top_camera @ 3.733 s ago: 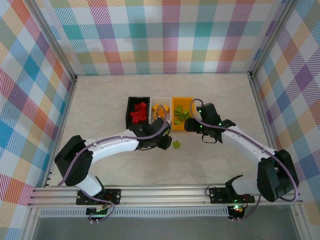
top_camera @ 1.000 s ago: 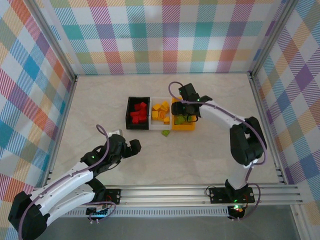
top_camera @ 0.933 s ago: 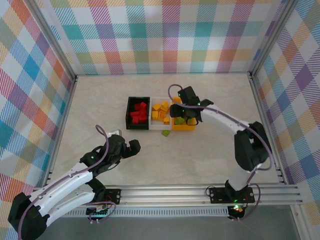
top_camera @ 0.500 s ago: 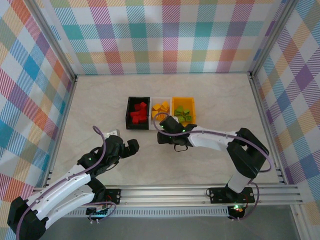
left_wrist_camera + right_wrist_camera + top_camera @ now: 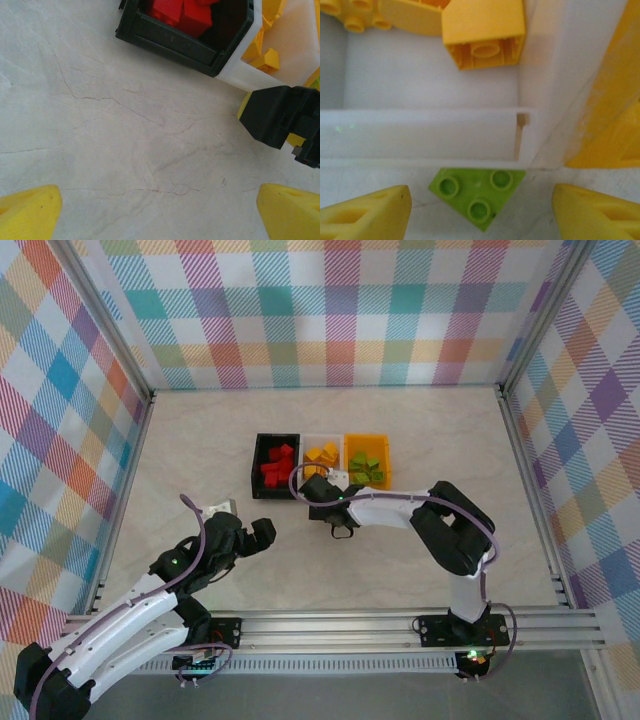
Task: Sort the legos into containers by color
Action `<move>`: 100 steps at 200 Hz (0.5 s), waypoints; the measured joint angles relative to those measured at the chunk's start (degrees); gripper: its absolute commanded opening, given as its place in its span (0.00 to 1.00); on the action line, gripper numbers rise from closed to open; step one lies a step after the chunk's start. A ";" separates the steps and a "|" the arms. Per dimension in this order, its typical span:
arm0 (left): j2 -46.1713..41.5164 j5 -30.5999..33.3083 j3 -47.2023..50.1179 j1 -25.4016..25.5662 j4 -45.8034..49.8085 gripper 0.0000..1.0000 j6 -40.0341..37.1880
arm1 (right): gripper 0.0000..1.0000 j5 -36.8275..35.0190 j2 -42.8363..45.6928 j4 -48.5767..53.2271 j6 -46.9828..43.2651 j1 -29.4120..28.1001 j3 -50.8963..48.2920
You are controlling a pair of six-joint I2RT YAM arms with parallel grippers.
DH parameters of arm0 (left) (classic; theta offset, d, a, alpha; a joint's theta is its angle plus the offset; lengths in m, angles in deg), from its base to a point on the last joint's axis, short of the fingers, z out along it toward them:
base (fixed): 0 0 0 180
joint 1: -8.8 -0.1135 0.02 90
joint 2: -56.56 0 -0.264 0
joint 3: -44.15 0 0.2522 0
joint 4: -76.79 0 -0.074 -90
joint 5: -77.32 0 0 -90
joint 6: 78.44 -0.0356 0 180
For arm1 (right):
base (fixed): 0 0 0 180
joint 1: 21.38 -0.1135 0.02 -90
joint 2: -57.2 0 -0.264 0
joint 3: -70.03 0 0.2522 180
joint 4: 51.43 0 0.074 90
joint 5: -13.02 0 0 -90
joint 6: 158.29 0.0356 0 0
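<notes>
- Against the outer face of the white bin's near wall, on the table, lies one light green lego, studs up, touching the plastic, with the orange-yellow bin just to the right.
- Right gripper hangs over it, fingers parted, holding nothing; the brick sits between them, long edge along the wall.
- Left gripper gapes wide and bare, well apart, so the right arm is nearer.
</notes>
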 measured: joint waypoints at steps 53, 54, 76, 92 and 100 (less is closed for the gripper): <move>-1.22 -0.02 0.28 -0.11 0.07 1.00 0.02 | 0.49 -3.50 -2.73 3.48 2.10 0.00 2.47; -1.25 -0.02 0.28 -0.11 0.07 1.00 0.00 | 0.48 -3.65 -2.73 3.54 2.12 0.00 2.45; -1.62 -0.02 0.28 -0.11 0.17 1.00 0.00 | 0.43 -3.80 -1.70 2.78 2.05 0.00 0.87; -1.70 -0.04 0.28 -0.17 0.20 1.00 0.00 | 0.41 -3.63 0.11 2.45 1.88 0.00 -1.53; -1.70 -0.04 0.28 -0.17 0.17 1.00 0.02 | 0.40 -3.17 1.31 2.32 1.81 0.00 -3.10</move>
